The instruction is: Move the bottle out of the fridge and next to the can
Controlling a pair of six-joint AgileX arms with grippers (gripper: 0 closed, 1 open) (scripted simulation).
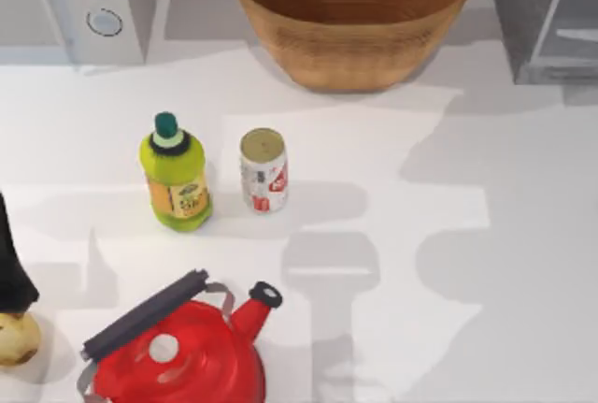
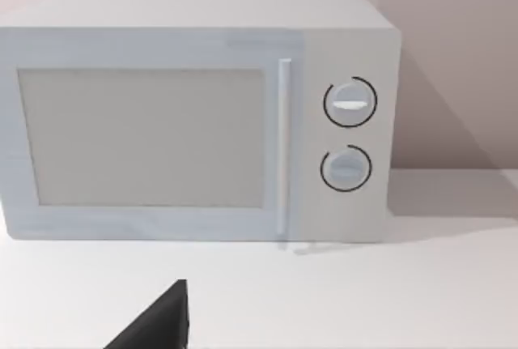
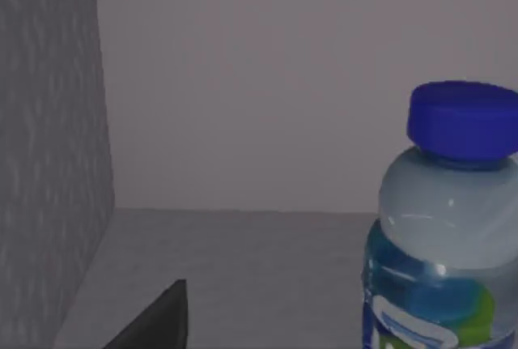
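The bottle [image 3: 450,236], clear with a blue cap and a blue-green label, stands upright inside the fridge [image 3: 48,163] in the right wrist view. A dark part of my right gripper [image 3: 158,325] shows close to the camera, apart from the bottle and nearer the fridge's speckled wall. From above, the fridge [image 1: 537,10] stands at the table's back right corner. The can [image 1: 263,169] stands upright left of the table's middle. My left arm [image 1: 9,263] is parked at the table's left edge, its gripper [image 2: 158,325] facing a white microwave.
A yellow-green bottle [image 1: 175,174] stands just left of the can. A red kettle [image 1: 177,352] sits at the front left. A woven basket [image 1: 351,10] is at the back centre, the white microwave [image 1: 75,1] at the back left. A pale round thing [image 1: 14,338] lies at the left edge.
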